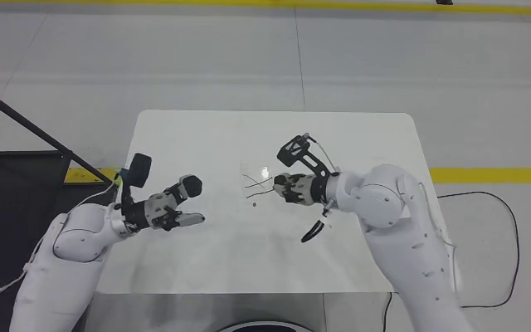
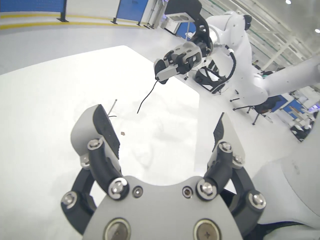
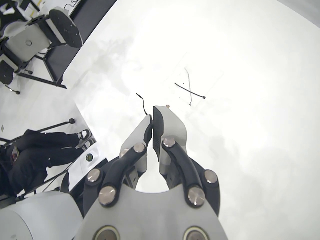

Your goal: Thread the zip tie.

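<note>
My right gripper (image 3: 152,116) was clamped shut on one end of a black zip tie (image 3: 143,103). The pads hid the pinched end, so I could not tell whether it was the head or the tip. The free length stuck out past the fingertips with a wavy bend.

In the left wrist view the right gripper (image 2: 160,74) hung above the table (image 2: 50,106). The black zip tie (image 2: 146,98) drooped from it, long axis slanting downward, loose end pointing at the tabletop and towards the left arm's side.

My left gripper (image 2: 161,116) stood wide open, holding nothing, over the table's left part and well apart from the right one.

Two more ties lay flat on the table, crossed in an X near the right gripper. One was a second black zip tie (image 3: 197,95) with a small head at one end, the other a pale zip tie (image 3: 188,78). I could not tell which lay on top. In the left wrist view a left finger cut off part of that black one.

In the top view the thin strands ran together, so the held tie probably reached towards the table's middle. A brown speck (image 2: 122,133) lay near them.
</note>
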`<state>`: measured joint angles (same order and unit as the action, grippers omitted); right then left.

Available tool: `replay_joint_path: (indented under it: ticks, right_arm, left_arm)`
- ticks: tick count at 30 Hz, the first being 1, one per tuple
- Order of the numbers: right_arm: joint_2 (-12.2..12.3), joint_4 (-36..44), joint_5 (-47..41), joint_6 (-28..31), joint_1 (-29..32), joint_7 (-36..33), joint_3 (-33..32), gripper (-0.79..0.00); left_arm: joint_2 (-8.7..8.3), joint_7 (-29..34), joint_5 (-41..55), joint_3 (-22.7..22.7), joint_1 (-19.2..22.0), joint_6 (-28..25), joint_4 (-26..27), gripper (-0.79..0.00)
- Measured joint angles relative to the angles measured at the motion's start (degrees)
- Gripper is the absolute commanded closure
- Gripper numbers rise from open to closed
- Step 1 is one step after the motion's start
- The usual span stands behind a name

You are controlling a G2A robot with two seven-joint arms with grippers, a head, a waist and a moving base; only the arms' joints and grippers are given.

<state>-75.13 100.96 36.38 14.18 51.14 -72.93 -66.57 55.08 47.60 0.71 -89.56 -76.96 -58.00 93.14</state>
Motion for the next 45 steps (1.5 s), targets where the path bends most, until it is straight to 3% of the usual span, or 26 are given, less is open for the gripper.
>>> replay_joint_path:
  ticks: [2,15,24,34,40,45]
  right_arm:
    - [0.23,0.58,-1.99,-0.49,0.63,-0.97,-1.03,0.000]
    - [0.26,0.59,-1.65,-0.07,1.14,0.12,-0.57,0.000]
    - [1.97,4.31,-0.79,19.67,2.65,2.31,2.10,0.000]
    - [8.39,1.29,-6.95,31.17,-3.49,13.97,10.10,0.000]
    - [12.83,-0.31,-11.27,34.59,-6.84,17.40,12.67,0.000]
    - [15.38,-0.72,-14.18,37.14,-8.10,19.95,14.01,0.000]
  left_arm:
    - [-0.73,-0.04,3.30,-0.73,0.13,0.00,-1.73,-0.785]
    - [-0.70,-1.70,2.17,-0.02,-0.26,1.07,-0.57,-0.785]
    - [-2.03,4.24,13.47,7.92,3.81,5.50,-1.08,-0.785]
    - [-5.73,13.44,30.10,21.65,13.13,14.69,-1.91,-0.785]
    - [-7.82,14.76,38.45,24.38,16.33,16.02,-3.88,-0.785]
    - [-9.32,15.67,36.56,26.57,16.92,16.93,-4.36,-0.785]
